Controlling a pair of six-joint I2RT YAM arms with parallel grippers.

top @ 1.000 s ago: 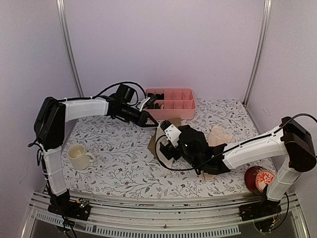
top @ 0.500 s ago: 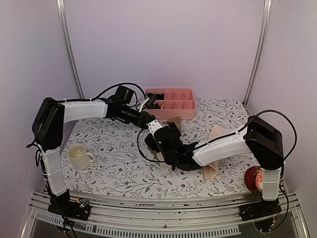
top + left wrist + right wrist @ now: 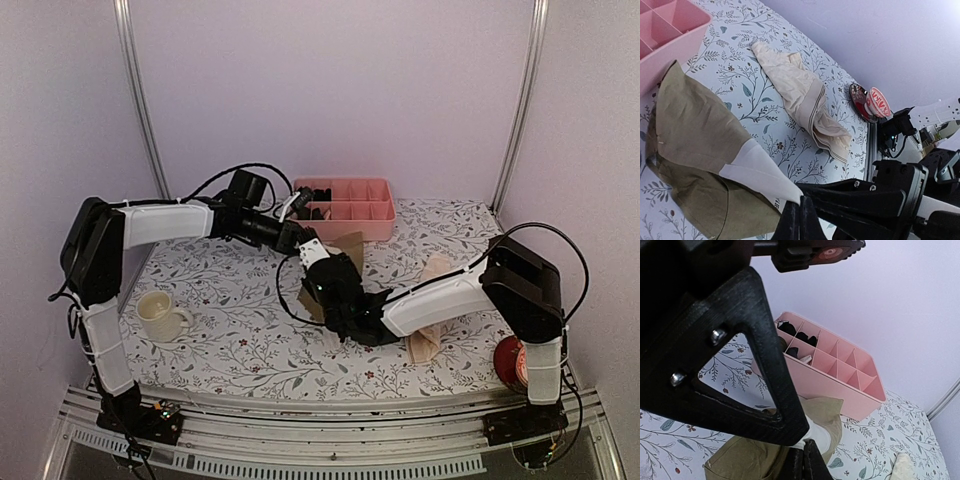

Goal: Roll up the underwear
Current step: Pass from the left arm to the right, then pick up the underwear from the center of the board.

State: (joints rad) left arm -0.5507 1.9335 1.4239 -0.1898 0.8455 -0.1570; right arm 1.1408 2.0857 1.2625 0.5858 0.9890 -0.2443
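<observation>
The olive-brown underwear (image 3: 695, 130) with its cream-white part (image 3: 757, 172) lies partly lifted in front of the pink tray. My left gripper (image 3: 801, 209) is shut on the tip of the cream part. My right gripper (image 3: 807, 459) is shut on the same cream part (image 3: 820, 436) from the other side, right beside the left fingers. From above, both grippers meet over the olive underwear (image 3: 350, 247) at table centre. The peach-beige underwear (image 3: 802, 102) lies crumpled to the right (image 3: 432, 272), untouched.
The pink compartment tray (image 3: 362, 230) stands at the back, with small black bundles (image 3: 790, 329) in its left cells. A cream mug (image 3: 160, 315) sits at the left and a red-and-white bowl (image 3: 522, 362) at the front right. The left gripper's black body (image 3: 725, 365) fills the upper left of the right wrist view.
My right arm has moved slightly left over the olive underwear, and its jaws have gone from open to shut on the cream part. The left gripper has stayed shut in place.
</observation>
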